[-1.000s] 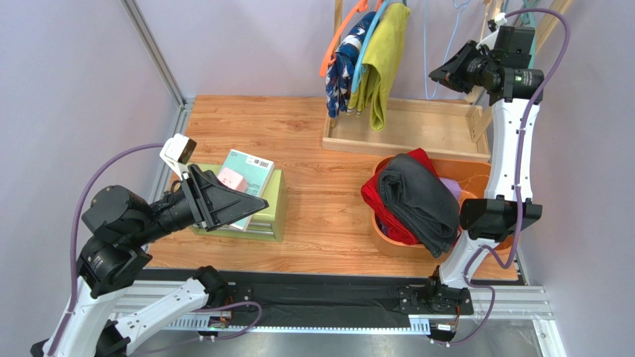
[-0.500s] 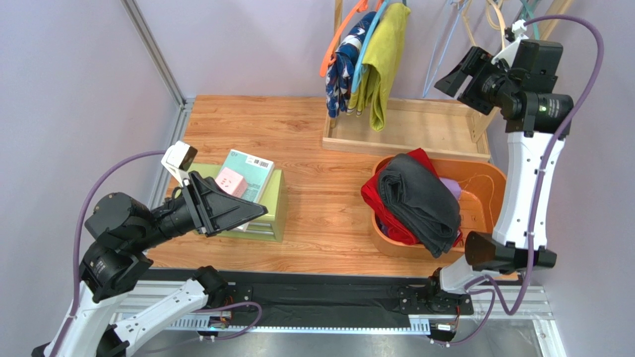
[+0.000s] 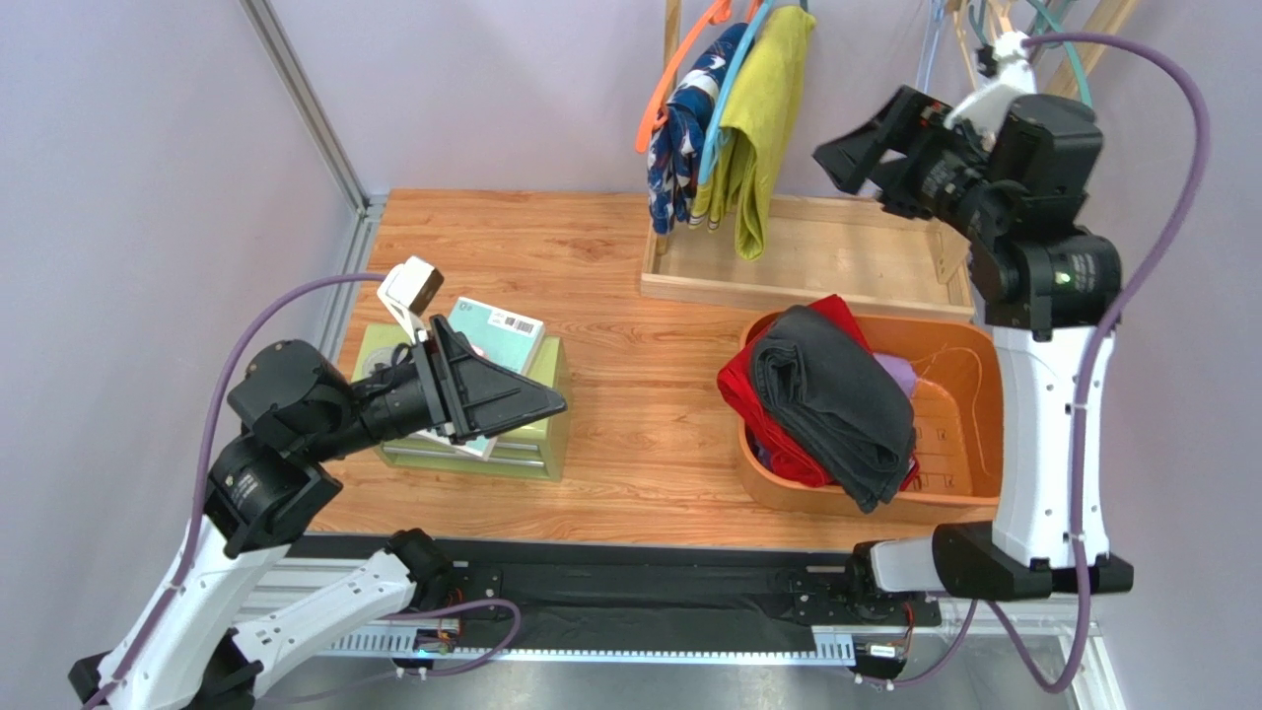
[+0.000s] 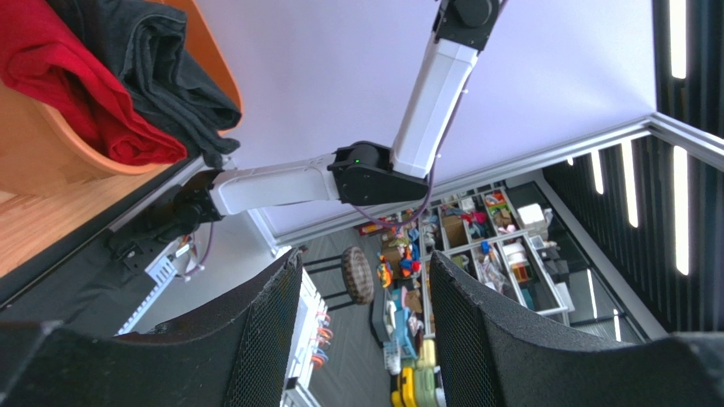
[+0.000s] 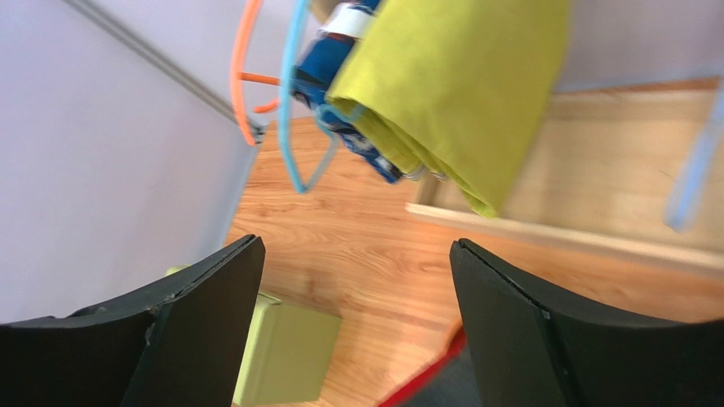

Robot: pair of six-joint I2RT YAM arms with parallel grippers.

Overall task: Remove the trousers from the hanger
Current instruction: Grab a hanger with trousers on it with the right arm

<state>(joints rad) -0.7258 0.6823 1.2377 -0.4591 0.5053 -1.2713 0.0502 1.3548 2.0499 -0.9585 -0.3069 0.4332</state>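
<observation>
We held our right gripper (image 3: 847, 150) wide open and empty, facing the yellow-green trousers (image 3: 757, 126) and navy trousers (image 3: 683, 136) draped on their hangers (image 3: 662, 82), likely to seize one next; red trousers (image 3: 747, 400), black trousers (image 3: 830, 400) and lilac trousers (image 3: 895, 372) lay in the orange basket (image 3: 979, 444), our left gripper (image 3: 536, 406) open, idle

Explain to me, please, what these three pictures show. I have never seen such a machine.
These are two robot arms at a table edge. One picture looks down from above; the other two come from a camera on each wrist. The left gripper and the right gripper are open and hold nothing. On the table stand a green box, a wooden tray and an orange basket holding black trousers, red trousers and lilac trousers. The yellow-green trousers and navy trousers hang on hangers behind.
</observation>
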